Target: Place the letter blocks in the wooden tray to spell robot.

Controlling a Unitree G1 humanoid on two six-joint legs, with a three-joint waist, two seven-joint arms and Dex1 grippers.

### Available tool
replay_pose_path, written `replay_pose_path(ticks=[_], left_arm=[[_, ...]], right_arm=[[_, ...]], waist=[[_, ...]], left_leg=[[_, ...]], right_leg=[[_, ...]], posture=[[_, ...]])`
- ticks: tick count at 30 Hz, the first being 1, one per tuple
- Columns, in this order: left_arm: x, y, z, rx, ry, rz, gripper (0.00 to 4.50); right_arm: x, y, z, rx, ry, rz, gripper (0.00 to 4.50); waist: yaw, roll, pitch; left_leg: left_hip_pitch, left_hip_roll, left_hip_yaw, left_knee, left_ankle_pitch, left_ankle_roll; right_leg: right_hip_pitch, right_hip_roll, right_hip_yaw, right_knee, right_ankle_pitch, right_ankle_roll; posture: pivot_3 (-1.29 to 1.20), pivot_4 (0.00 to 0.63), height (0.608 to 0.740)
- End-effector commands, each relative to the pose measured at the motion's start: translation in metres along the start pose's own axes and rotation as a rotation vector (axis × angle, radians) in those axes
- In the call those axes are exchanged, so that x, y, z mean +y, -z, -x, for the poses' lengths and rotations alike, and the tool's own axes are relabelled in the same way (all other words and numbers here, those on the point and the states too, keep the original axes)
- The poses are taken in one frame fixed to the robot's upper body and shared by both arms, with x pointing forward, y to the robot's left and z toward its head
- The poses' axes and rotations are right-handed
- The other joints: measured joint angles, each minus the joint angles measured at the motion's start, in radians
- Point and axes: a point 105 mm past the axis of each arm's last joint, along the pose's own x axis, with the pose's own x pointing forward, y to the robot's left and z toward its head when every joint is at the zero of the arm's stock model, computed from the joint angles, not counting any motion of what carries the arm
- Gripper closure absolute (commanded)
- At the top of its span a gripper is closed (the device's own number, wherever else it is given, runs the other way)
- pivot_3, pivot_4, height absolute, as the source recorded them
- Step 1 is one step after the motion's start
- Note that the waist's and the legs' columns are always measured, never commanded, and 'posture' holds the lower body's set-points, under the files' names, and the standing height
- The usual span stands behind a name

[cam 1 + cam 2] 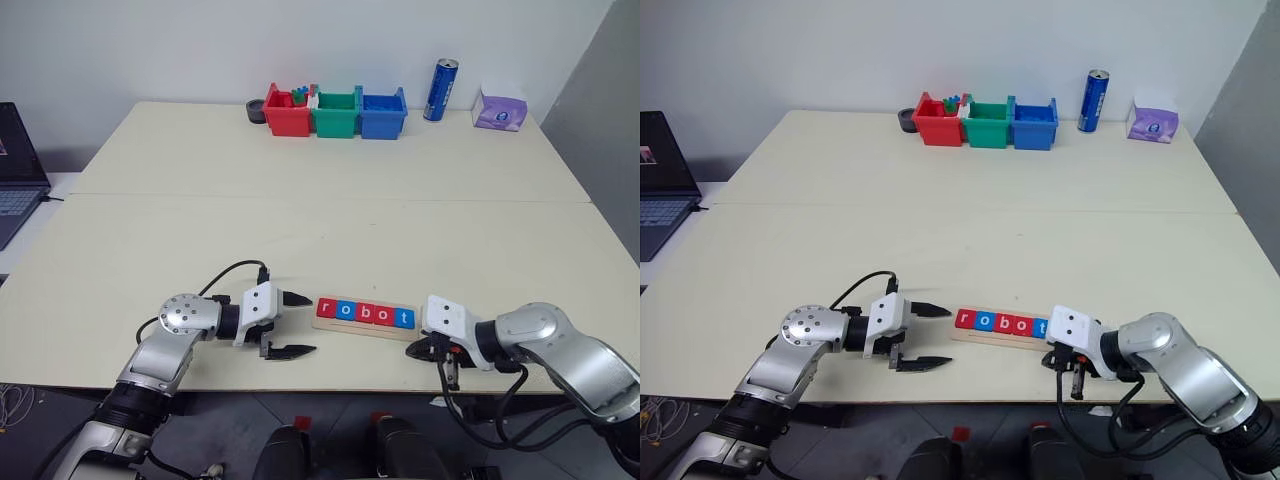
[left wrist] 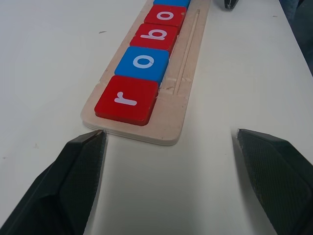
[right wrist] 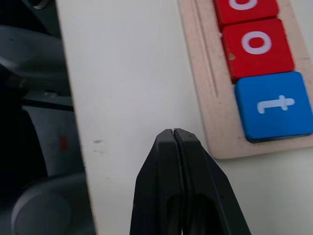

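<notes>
Wooden tray [image 1: 364,325] lies near the table's [image 1: 330,215] front edge, between the two grippers. Five letter blocks [image 1: 364,314] sit in it in a row, touching, reading r-o-b-o-t: red, blue, red, red, blue.

Left gripper [image 1: 290,325] just beside the tray's "r" end, fingers spread wide, holding nothing, aimed along the tray.

Right gripper [image 3: 175,142] near the "t" end, at the table's edge, fingers pressed together, empty, clear of the tray.

Red, green and blue bins [image 1: 336,112], a blue can [image 1: 440,90] far back.

Wooden tray [image 2: 171,115], letter blocks [image 2: 145,63] "robo" in row, left gripper [image 2: 171,181] spread wide
</notes>
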Motion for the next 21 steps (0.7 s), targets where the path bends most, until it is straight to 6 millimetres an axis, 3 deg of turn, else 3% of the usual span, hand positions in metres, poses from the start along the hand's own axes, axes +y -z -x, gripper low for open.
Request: replay_pose_path(ticks=[1,13,21], left_arm=[[0.004,-0.008,0.003,-0.020,-0.010,-0.036,0.00],[0.005,-0.009,0.005,-0.017,-0.012,-0.037,0.00],[0.005,-0.008,0.006,-0.019,-0.016,-0.033,0.00]], right_arm=[[-0.006,-0.004,0.000,-0.014,0.035,0.025,4.46],[-0.018,-0.005,0.001,-0.028,0.079,0.035,4.46],[-0.011,-0.014,0.006,-0.059,0.049,0.053,4.46]], waist=[[0.000,0.000,0.000],[0.000,0.000,0.000],[0.000,0.000,0.000]], left_leg=[[0.000,0.000,0.000,0.000,0.000,0.000],[0.000,0.000,0.000,0.000,0.000,0.000],[0.000,0.000,0.000,0.000,0.000,0.000]], right_leg=[[0.000,0.000,0.000,0.000,0.000,0.000],[0.000,0.000,0.000,0.000,0.000,0.000],[0.000,0.000,0.000,0.000,0.000,0.000]], posture=[[0.00,0.150,0.740],[0.00,0.150,0.740],[0.00,0.150,0.740]])
